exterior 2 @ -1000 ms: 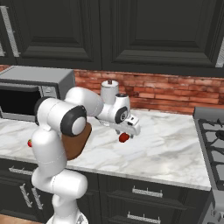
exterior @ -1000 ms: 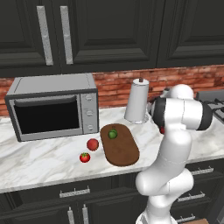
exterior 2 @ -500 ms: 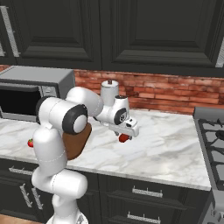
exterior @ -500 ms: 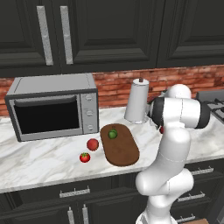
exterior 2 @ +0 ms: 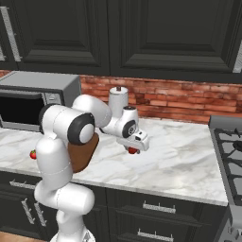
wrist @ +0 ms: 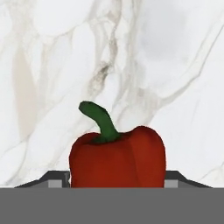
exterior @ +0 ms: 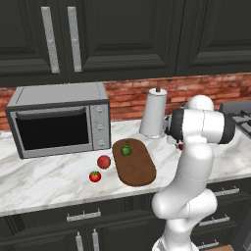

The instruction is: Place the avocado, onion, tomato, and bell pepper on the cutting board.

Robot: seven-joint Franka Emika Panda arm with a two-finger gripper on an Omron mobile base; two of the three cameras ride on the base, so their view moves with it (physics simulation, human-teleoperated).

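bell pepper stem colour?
Green, on a red bell pepper. The stem shows best in the hand view, against the white marble counter.

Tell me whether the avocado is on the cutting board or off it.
On it: the avocado sits on the far end of the cutting board, near the microwave.

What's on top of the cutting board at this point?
The avocado sits near the far end of the cutting board. In the right base view the arm covers most of the board, so nothing more shows there.
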